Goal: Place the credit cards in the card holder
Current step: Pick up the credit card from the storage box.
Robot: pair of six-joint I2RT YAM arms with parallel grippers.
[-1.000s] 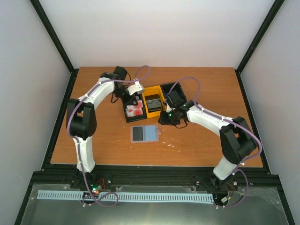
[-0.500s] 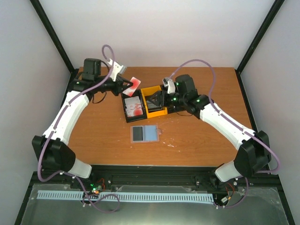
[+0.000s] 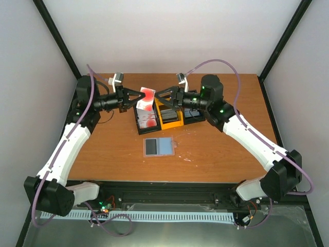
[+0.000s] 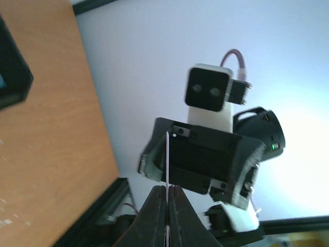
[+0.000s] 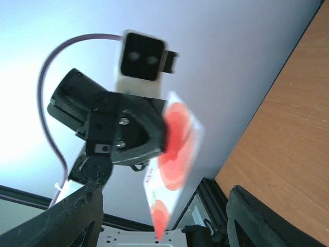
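Right now the left gripper (image 3: 139, 95) is clamped fully shut on a white card with red blotches (image 3: 147, 93), pinching it by one edge. We see that card lifted clear of the table (image 3: 113, 149), above and just left of the yellow tray (image 3: 172, 125), its printed face turned toward the right arm. From the left wrist it shows edge-on between the closed fingers (image 4: 154, 206).

The right gripper (image 3: 160, 96) hangs above the yellow tray, pointed at the card, claw spread wide and gripping nothing. From the right wrist we see the card's lower corner sitting in the gap between the two fingers; we can't tell if it touches either.

Touching the yellow tray's left side is a black tray (image 3: 138, 123) with more red-blotched cards (image 3: 148, 119). The yellow tray itself holds a stack of dark cards (image 3: 168, 112). Another black tray (image 3: 194, 119) sits against its right side, contents hidden by the arm.

The card holder (image 3: 174, 148) lies flat nearer the arm bases than the yellow tray, apart from it, with a dark card (image 3: 151, 147) and a blue card (image 3: 165, 146) side by side.
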